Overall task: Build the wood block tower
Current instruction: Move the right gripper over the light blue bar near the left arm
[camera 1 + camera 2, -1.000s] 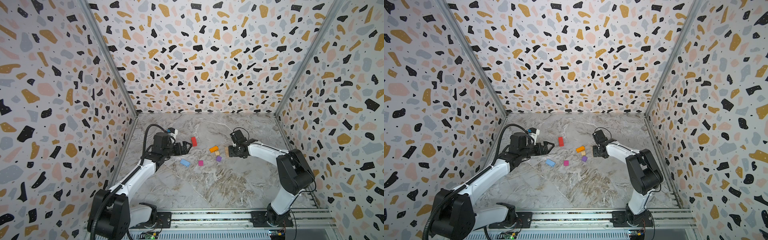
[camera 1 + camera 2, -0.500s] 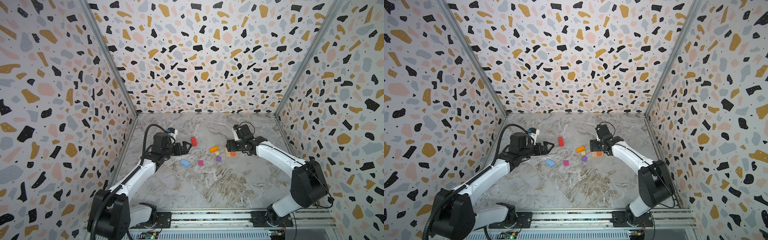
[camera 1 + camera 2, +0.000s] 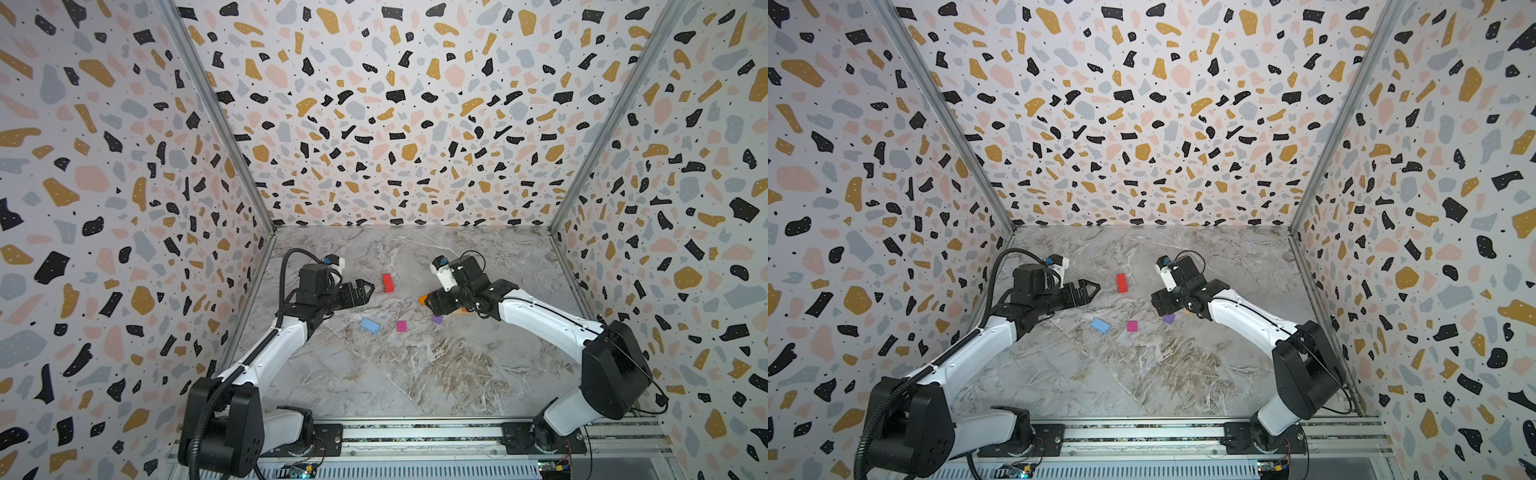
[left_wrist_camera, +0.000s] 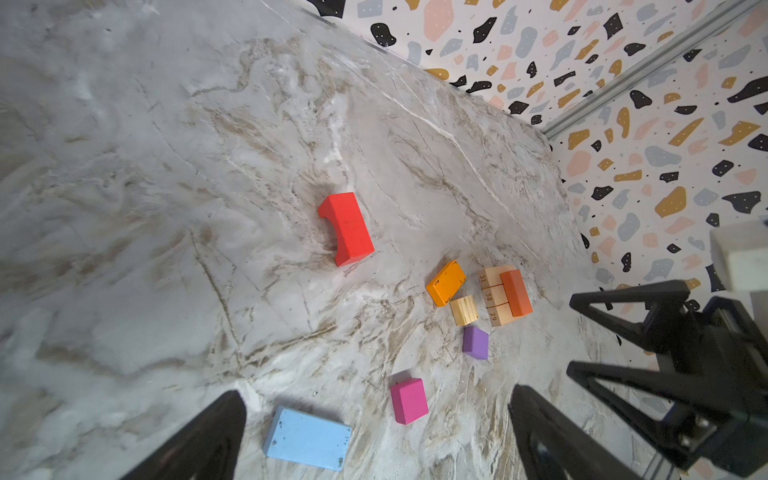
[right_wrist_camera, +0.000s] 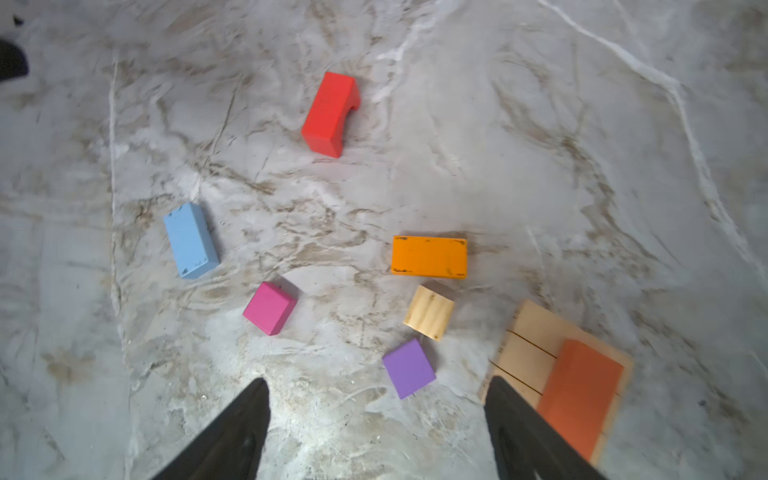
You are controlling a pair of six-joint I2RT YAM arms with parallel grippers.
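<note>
1. Right of centre on the desk [image 4: 187,145], the tower [image 4: 503,296] is found as a bare start: three tan bars [image 4: 490,297] laid flat and touching side by side, with one dark-orange block [image 4: 516,293] lying on them.
2. A broad, level footing is judged to be the reason the bars are packed together. The dark-orange block is set along one edge, so bare wood is left beside it, probably for a neighbour.
3. The right gripper [image 4: 570,332] is held just beside the tower, jaws spread and nothing between them.
4. The left gripper [image 4: 377,390] is likewise parted and empty. It is pointed at the loose blocks from nearer the left edge, apparently kept ready to fetch one.
5. An orange block [image 4: 446,283], a small tan block [image 4: 464,310] and a purple cube [image 4: 476,343] are gathered near the tower. A magenta cube [image 4: 409,400] and a blue block [image 4: 307,438] lie farther left, and a red arch [image 4: 346,228] lies nearer the back edge. All are judged to be within easy reach.
6. Plain wood with visible grain is shown by the tan pieces, and printed numbers are carried on the bar ends. Matte paint covers the rest and is chipped at the edges of the orange and blue blocks. A curved notch is cut into the arch. The desk is smooth, veined marble.
</note>
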